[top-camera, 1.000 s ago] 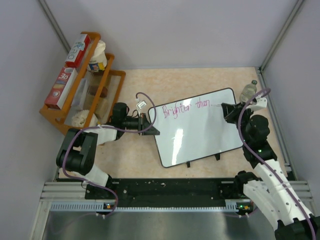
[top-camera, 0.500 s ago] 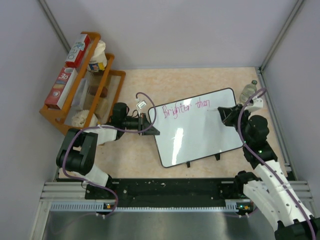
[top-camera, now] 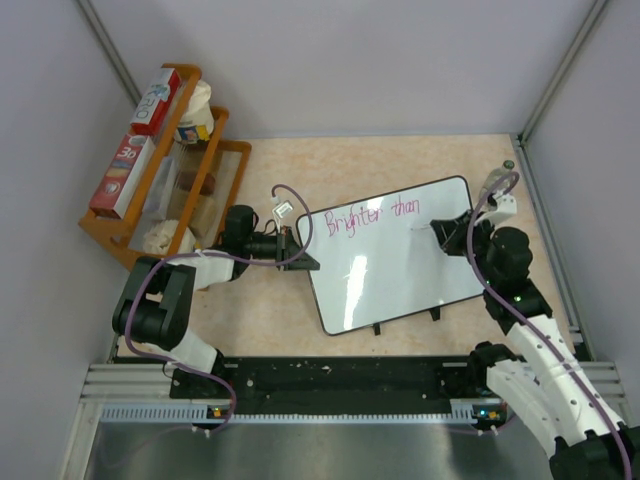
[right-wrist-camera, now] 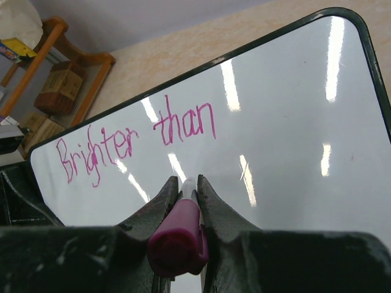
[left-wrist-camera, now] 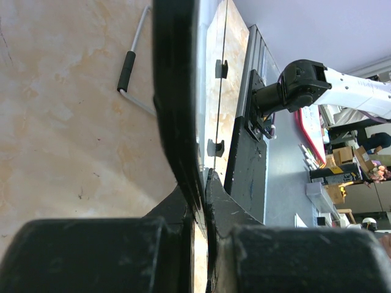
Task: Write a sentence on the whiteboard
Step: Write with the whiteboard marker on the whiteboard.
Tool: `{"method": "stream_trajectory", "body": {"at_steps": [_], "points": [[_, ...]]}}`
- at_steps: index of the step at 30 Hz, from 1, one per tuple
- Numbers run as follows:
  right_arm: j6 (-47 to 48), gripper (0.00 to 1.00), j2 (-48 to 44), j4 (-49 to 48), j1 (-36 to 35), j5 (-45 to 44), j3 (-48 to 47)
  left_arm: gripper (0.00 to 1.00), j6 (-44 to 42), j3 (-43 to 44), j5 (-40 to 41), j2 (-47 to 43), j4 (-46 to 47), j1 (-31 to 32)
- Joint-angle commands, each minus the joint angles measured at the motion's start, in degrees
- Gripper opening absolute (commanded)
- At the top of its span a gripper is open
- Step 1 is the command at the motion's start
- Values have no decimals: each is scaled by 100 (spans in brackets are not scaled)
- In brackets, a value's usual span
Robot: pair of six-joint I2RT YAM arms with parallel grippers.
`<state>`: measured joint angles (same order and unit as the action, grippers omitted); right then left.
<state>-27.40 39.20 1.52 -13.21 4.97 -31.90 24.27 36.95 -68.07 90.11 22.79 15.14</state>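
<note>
Pink-magenta script, the sentence (right-wrist-camera: 131, 137), ran across the whiteboard (right-wrist-camera: 293, 122) just ahead of the right fingers (right-wrist-camera: 166, 194) and read "Brighter than" on one line. Those fingers were clamped on a magenta marker (right-wrist-camera: 178, 235). Its pale tip poked out between them toward bare board below "than". Whether the tip touched the surface could not be told.

From above, the right fingers (top-camera: 440, 232) hung over the board's far right part, just right of the last word. The left fingers (top-camera: 298, 255) gripped the board's left short edge. Out beyond the left fingers, well apart from the board, a wooden rack (top-camera: 150, 215) of boxes and bags stood on the table (top-camera: 320, 165).

The left wrist view showed the left fingers (left-wrist-camera: 183, 207) pinched shut on the board's black frame, seen edge-on. Past them two small black feet (left-wrist-camera: 221, 68) stuck out from the board's edge. A thin metal rod with a black sleeve (left-wrist-camera: 126, 70) lay on the table to one side, and the right arm's base (left-wrist-camera: 299, 85) stood further off. That view showed none of the writing. Only the right wrist view showed the marker plainly.
</note>
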Motion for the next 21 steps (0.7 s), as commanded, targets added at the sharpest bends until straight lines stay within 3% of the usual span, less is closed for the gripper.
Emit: {"method": "stream_trajectory", "body": {"at_steps": [1, 5, 21], "points": [[200, 0, 17, -108, 38, 241, -281, 0, -1126, -162, 523, 104, -20, 156], [235, 0, 167, -108, -67, 461, -369, 0, -1126, -135, 514, 139, -29, 156], [270, 0, 588, -1057, -1728, -233, -536, 0, -1118, -135, 506, 139, -29, 156]]}}
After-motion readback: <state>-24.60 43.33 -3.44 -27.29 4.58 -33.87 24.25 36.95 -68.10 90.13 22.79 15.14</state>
